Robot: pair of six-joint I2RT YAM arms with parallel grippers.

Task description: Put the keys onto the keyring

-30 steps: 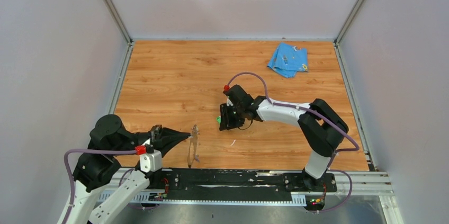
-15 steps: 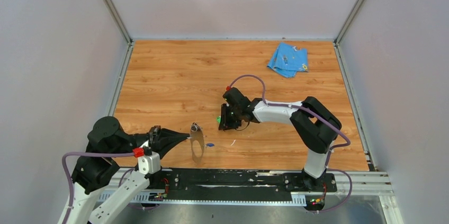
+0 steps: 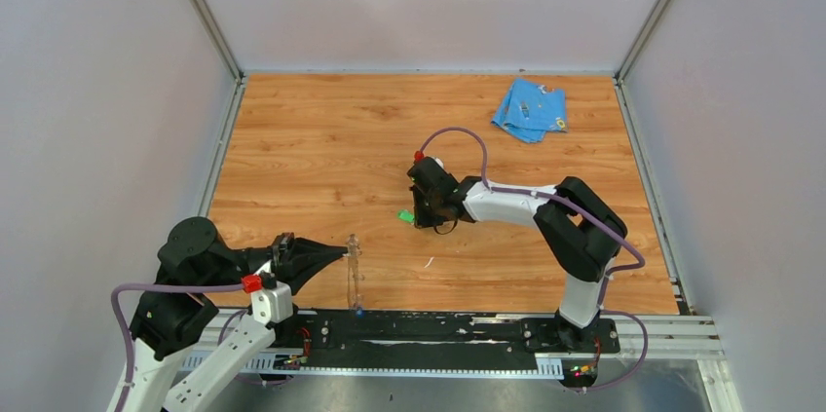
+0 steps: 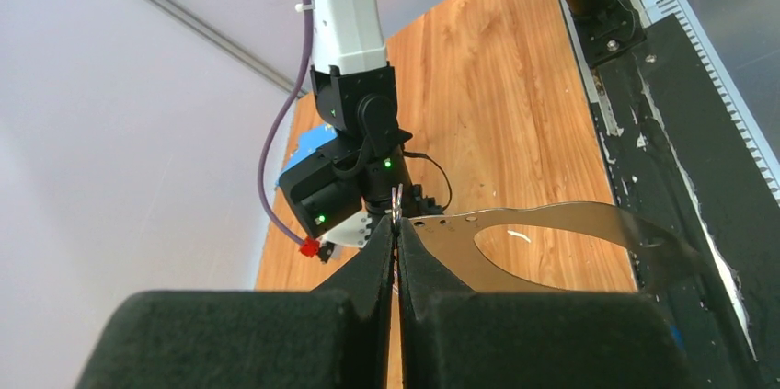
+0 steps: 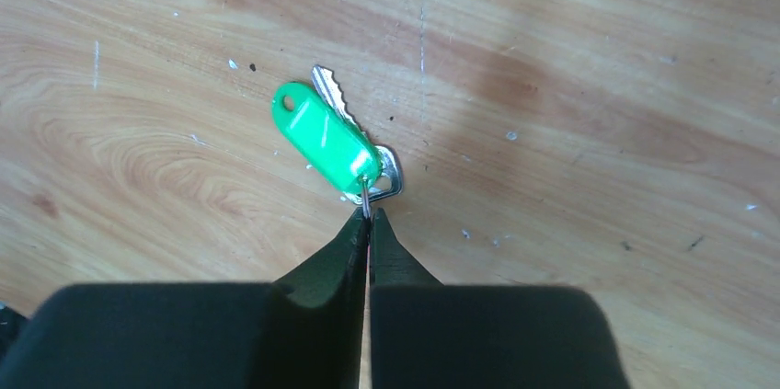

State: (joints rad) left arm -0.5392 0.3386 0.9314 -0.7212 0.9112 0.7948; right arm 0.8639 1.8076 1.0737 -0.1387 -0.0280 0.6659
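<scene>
The keyring [image 3: 354,271], a thin grey metal band, stands edge-on near the table's front edge. My left gripper [image 3: 338,253] is shut on its end. In the left wrist view the band [image 4: 570,219] curves right from the closed gripper [image 4: 397,223]. A small blue speck [image 3: 360,310] below the band may be the blue key; it also shows in the left wrist view [image 4: 676,332]. The green key [image 3: 404,216] lies on the wood at mid-table. My right gripper [image 5: 368,216] is shut on the small ring of the green key [image 5: 324,138].
A light-blue cloth [image 3: 531,108] lies at the back right. A black rail [image 3: 438,326] runs along the table's front edge, just below the keyring. Grey walls close in the left, right and back sides.
The keyring has turned from face-on to edge-on in the left gripper. The blue key no longer shows beside it on the wood. The right gripper has shifted slightly back with the green key.
</scene>
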